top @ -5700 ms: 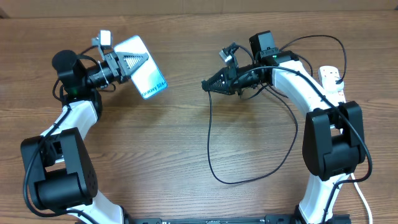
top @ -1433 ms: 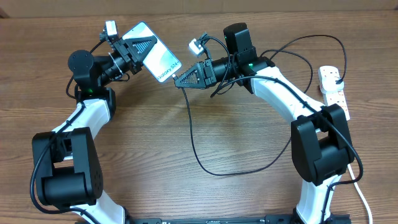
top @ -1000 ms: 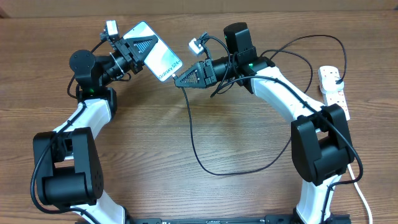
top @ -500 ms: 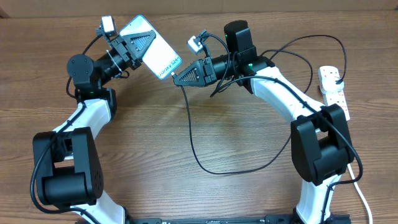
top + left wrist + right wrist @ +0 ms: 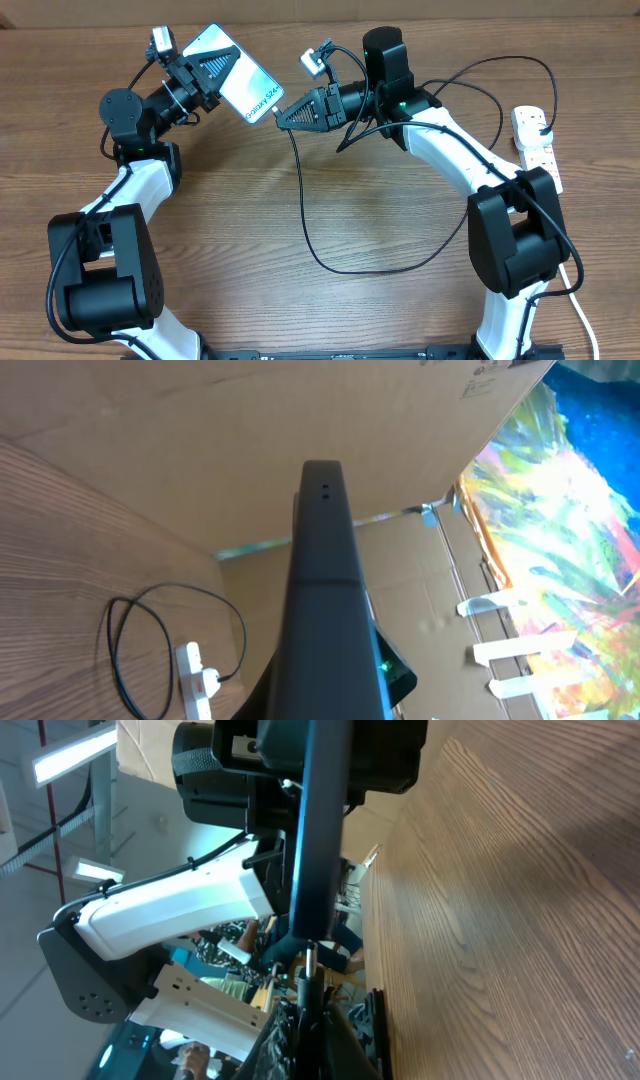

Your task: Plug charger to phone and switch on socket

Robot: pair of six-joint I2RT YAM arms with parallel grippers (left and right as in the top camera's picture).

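Now chgr [image 5: 301,190] by phone [image 5: 232,73] (aloft)

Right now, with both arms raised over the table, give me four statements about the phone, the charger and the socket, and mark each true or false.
1. The left gripper is shut on the phone. True.
2. The phone's screen is dark. False: it is lit light blue with text showing.
3. The right gripper holds the charger close to its tip. True.
4. The socket lies beside the left arm. False: it lies on the other side, by the right arm.
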